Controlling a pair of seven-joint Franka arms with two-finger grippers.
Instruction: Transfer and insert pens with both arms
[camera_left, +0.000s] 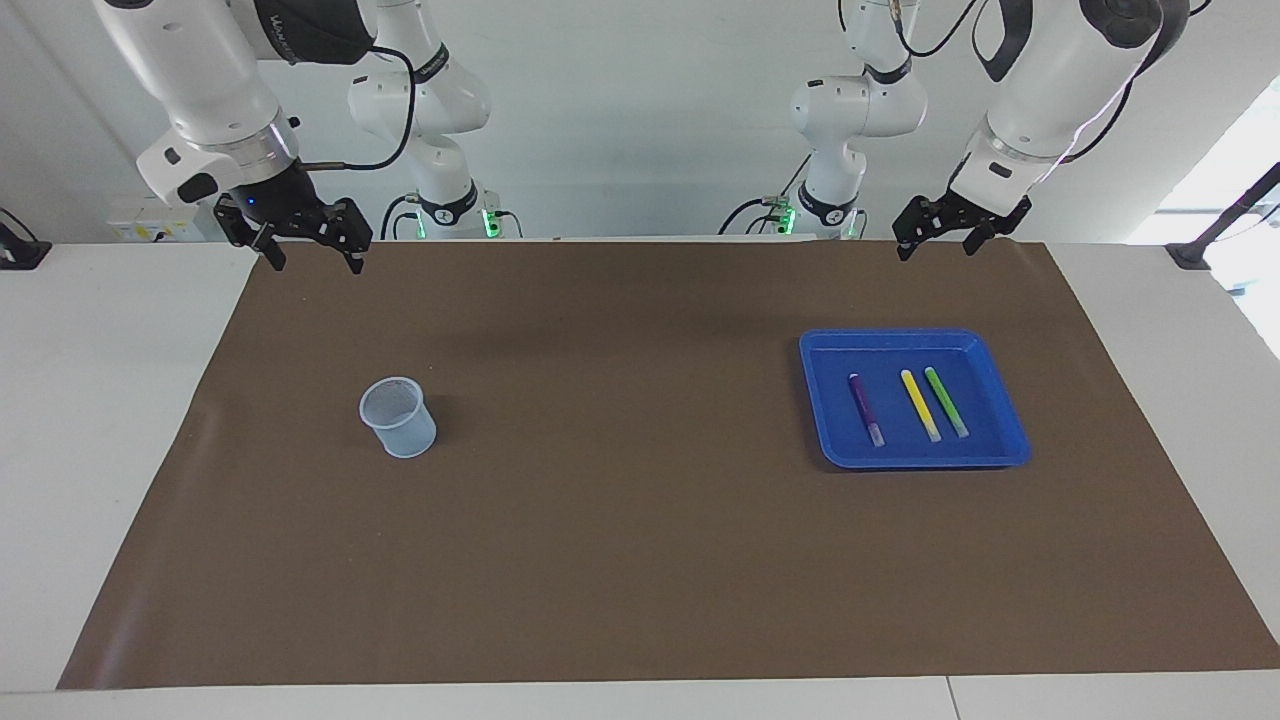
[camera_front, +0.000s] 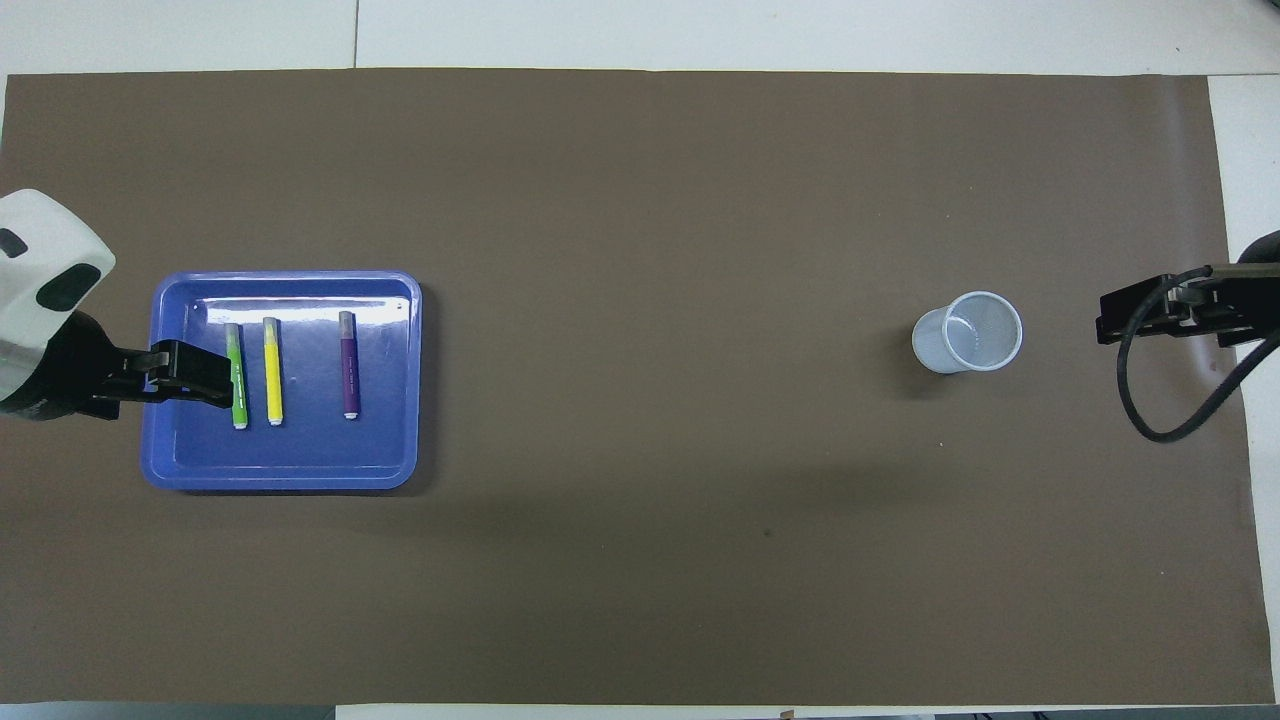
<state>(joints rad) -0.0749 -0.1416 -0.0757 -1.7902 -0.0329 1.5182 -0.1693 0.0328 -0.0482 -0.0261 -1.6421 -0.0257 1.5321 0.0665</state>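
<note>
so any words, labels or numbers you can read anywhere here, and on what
None can be read for sure.
Grey lettering on the black band of the right arm: too blurred to read.
Faint print on the purple pen: too small to read.
Yellow pen, green pen, blue tray, clear cup: no text visible.

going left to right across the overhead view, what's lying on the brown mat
Blue tray's rim → green pen → yellow pen → purple pen → clear cup. All three pens lie in the tray.
</note>
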